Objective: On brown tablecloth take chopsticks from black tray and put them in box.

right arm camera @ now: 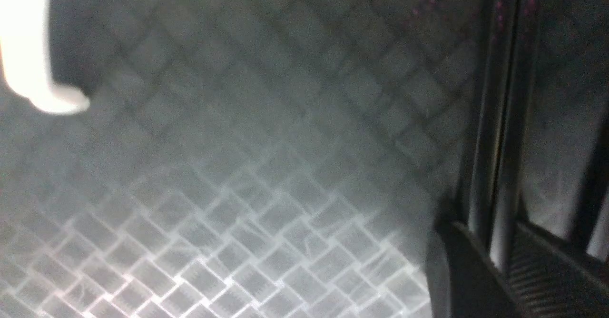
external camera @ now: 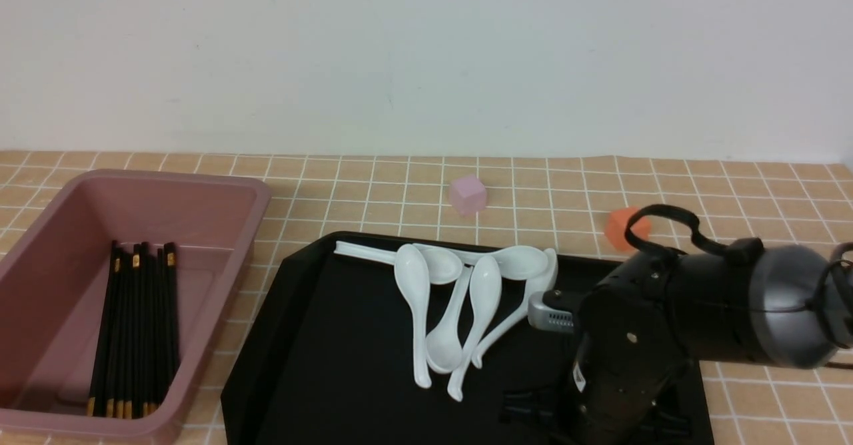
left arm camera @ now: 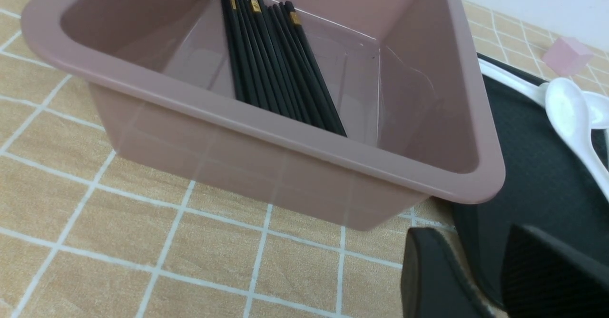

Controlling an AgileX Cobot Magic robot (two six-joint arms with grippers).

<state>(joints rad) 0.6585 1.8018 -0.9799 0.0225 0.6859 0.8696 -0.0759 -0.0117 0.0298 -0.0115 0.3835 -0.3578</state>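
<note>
White wall (external camera: 426,52) closes off the far edge of the surface, which is covered by the brown tablecloth (external camera: 666,178). By the left edge, running toward the near-left corner, stands the box (external camera: 133,205). A bundle of chopsticks (external camera: 136,332) lies lengthwise in it on the floor, gold bands showing at both ends. The black tray (external camera: 333,352) lies along the near edge, from the middle toward the right, just beside the box. A cluster of white spoons (external camera: 414,285) lies on the tray's far half, their bowls and handles overlapping. Between the tray and the far edge sit a pink cube (external camera: 468,194) and, further toward the right edge, an orange cube (external camera: 620,228).

The right arm (external camera: 666,325) reaches in from the right edge and bends down over the near-right part of the tray. In the blurred right wrist view, the right pincer (right arm camera: 497,242) is closed on two chopsticks (right arm camera: 485,118), which run side by side between its fingers (right arm camera: 452,270), low over the tray's woven-looking floor. A white spoon handle (right arm camera: 28,46) shows at the edge of that view.

The left wrist view shows the left pincer (left arm camera: 476,261) near the box's near corner. Its fingers (left arm camera: 433,275) stand apart with nothing between them, above the spot where cloth and tray edge meet.
</note>
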